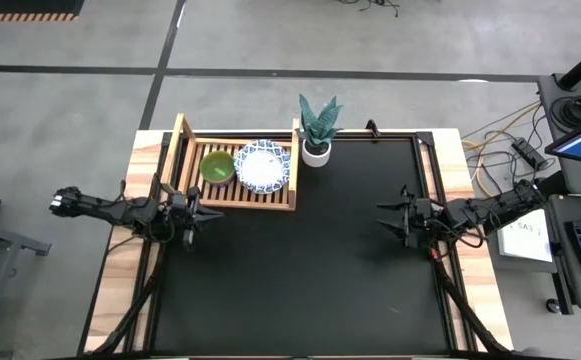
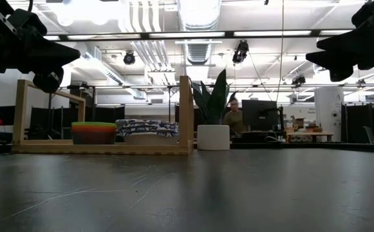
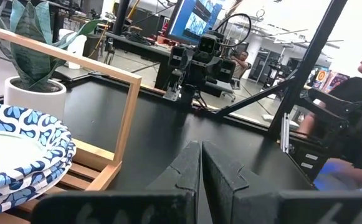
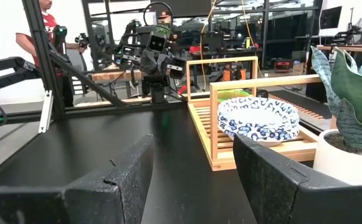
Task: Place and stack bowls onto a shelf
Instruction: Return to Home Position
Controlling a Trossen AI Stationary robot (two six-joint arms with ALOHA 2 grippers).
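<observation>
Table point(image 1: 475, 290) carries shelf point(image 1: 245, 203) and potted plant point(image 1: 318, 130); left end effector point(image 3: 200, 158) closed, right end effector point(image 4: 193, 149) spread, both empty.

The light comes from above: long ceiling strips point(image 2: 193, 33) glare white over the far room and wash out what lies around them. Against that brightness the left gripper point(image 2: 71, 59) and right gripper point(image 2: 322, 58) hang as near-black shapes with little detail. The black mat point(image 1: 300, 270) swallows most of the light and gives back only a dull grey sheen at its near edge. From overhead the table point(image 1: 150, 150) is evenly lit with no hard shadows, and the white pot point(image 1: 316, 153) stands out bright.
</observation>
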